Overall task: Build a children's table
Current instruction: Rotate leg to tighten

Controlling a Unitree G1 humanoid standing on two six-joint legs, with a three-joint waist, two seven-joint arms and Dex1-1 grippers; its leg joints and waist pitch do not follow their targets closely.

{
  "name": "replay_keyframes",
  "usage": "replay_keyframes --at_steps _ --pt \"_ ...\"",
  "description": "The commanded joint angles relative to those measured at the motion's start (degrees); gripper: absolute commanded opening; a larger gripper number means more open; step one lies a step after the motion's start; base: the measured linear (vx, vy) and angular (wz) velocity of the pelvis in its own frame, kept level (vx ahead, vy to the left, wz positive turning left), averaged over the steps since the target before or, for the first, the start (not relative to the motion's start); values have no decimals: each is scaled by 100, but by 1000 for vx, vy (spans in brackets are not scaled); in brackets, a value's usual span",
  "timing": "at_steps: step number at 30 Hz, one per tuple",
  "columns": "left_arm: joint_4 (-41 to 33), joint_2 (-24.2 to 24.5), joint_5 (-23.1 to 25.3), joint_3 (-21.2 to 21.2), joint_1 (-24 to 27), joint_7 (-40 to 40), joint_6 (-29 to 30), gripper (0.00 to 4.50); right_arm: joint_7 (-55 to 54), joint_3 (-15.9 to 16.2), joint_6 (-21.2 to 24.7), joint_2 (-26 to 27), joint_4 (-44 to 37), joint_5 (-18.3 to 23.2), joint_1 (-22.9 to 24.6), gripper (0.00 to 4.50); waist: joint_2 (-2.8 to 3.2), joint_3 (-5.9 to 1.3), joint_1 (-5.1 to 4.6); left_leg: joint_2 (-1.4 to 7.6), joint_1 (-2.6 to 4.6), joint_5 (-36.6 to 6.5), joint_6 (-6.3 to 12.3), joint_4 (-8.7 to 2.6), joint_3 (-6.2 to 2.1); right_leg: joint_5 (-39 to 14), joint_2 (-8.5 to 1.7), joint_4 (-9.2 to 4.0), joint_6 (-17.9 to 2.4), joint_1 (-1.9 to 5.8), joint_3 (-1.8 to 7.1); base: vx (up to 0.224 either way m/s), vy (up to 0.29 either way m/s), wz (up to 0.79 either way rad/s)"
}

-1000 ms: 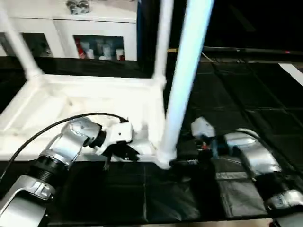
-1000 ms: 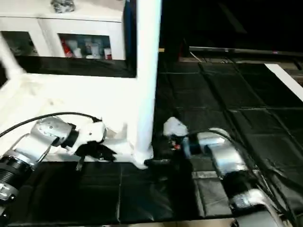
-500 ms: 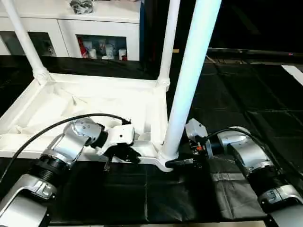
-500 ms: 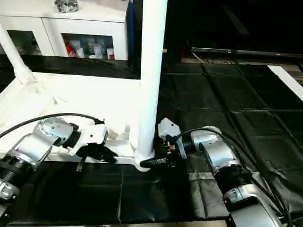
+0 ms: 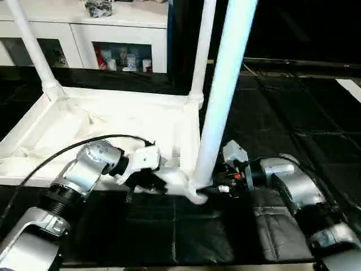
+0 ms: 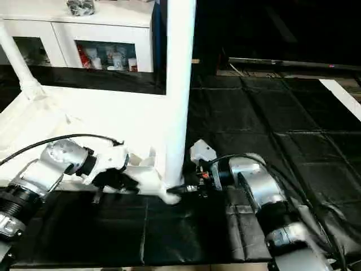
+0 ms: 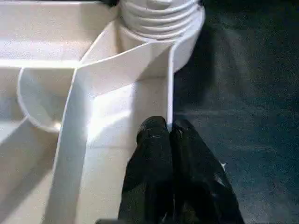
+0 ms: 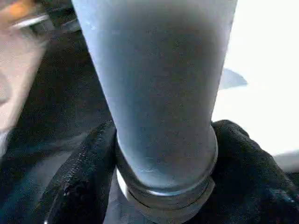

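The left gripper (image 7: 170, 140) pinches the upturned tabletop's rim (image 7: 170, 84) to steady it, while the right gripper (image 8: 163, 154) apparently clasps the near leg's flared base (image 8: 166, 186), seating it.

- The tabletop (image 5: 113, 121) was white, as were its legs (image 5: 225, 90).
- The floor mat (image 6: 265, 113) was black.
- The forearms (image 5: 84, 175) were silver, the claw fingers (image 7: 154, 186) black.

The right hand (image 6: 179, 189) apparently grips the near leg's (image 6: 177, 96) base at the tabletop (image 6: 84, 121) corner.
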Motion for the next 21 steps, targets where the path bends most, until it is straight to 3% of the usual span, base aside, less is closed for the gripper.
replay_keyframes --at_steps 1,2,6,7,8,12,16,17,21 --pt "-254 -380 -5 63 -42 664 433 0 -673 54 267 358 -208 36 16 272 34 -302 -72 131 25 -1540 -63 -425 -20 -2195 -335 -493 -875 274 290 0 0 0" --pt "-358 -642 -26 204 -23 1119 872 0 -1306 -56 345 629 -166 -45 30 272 36 -318 -80 121 37 -1571 -106 -423 -28 -2448 -348 -517 -754 279 280 0 0 0" --pt "-493 -1207 -12 410 -22 1946 1506 0 -2481 -168 603 1087 -10 -378 -55 270 20 -304 -221 101 -4 -1589 -135 -427 -47 -2565 -331 -548 -674 268 263 0 0 0" --pt "-501 -1310 -6 448 -32 2094 1598 0 -2668 -193 691 1168 5 -426 -77 270 22 -308 -244 94 13 -1596 -108 -420 -42 -2593 -329 -572 -664 254 263 0 0 0" --pt "-500 -1475 19 505 -60 2346 1741 0 -2955 -248 771 1316 65 -455 -143 270 48 -321 -259 89 12 -1545 -83 -412 -42 -2483 -327 -560 -693 258 270 0 0 0" --pt "-579 -1984 72 661 -147 3010 2200 0 -4020 -283 945 1733 222 -759 -394 270 48 -334 -299 89 -2 -1338 -59 -404 -33 -2057 -310 -525 -820 264 274 0 0 0" --pt "-643 -2017 153 615 -156 3107 2292 0 -4067 -268 811 1826 290 -768 -464 270 46 -355 -290 85 -30 -1133 50 -395 -18 -1488 -293 -478 -882 295 288 0 0 0" --pt "-660 -2001 160 608 -147 3102 2300 0 -4043 -309 811 1842 281 -725 -464 305 47 -357 -293 88 -35 -1095 60 -395 -18 -1371 -289 -462 -908 301 289 0 0 0" --pt "-758 -1831 181 592 -81 3005 2293 0 -3823 -416 888 1813 96 -570 -387 346 56 -361 -295 89 -29 -1025 110 -387 -11 -1067 -292 -432 -1022 319 294 0 0 0"
